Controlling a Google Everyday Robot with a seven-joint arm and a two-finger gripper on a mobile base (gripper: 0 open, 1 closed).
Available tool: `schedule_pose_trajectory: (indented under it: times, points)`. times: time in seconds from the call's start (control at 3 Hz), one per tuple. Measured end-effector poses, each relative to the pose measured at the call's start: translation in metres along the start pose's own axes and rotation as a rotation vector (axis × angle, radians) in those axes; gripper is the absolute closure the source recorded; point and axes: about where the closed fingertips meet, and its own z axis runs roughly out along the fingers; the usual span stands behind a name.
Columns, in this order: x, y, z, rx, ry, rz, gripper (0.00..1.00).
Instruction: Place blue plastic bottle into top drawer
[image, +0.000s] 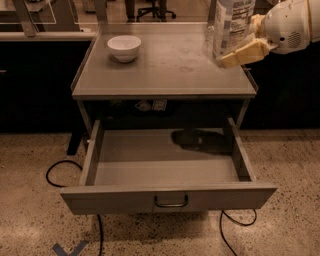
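Note:
The blue plastic bottle (231, 26) is a tall clear bottle with a pale label, held upright above the table's right rear corner. Its cap is out of view past the top edge. My gripper (239, 45) comes in from the right and is shut on the bottle's lower part, with one tan finger (246, 53) across its front. The top drawer (165, 197) is a wide shallow grey metal drawer, pulled fully open below the table, with a small curved handle (171, 202) at front centre. Only a dark shadow lies inside it at the back right.
A white bowl (124, 47) stands on the grey table top (165, 70) at the back left. Black cables (60, 172) lie on the speckled floor at both sides of the drawer. Chair legs and a bench stand behind the table.

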Motion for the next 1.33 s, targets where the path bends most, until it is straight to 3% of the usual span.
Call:
schedule_pose_trajectory:
  times: [0.33, 0.67, 1.0, 1.33]
  points:
    - [-0.001, 0.049, -0.018, -0.06, -0.016, 0.023, 1.0]
    - [0.038, 0.072, -0.026, -0.071, 0.023, 0.099, 1.0]
    - [0.043, 0.075, -0.022, -0.076, 0.023, 0.11, 1.0]
    - [0.076, 0.094, -0.018, -0.05, -0.01, 0.176, 1.0]
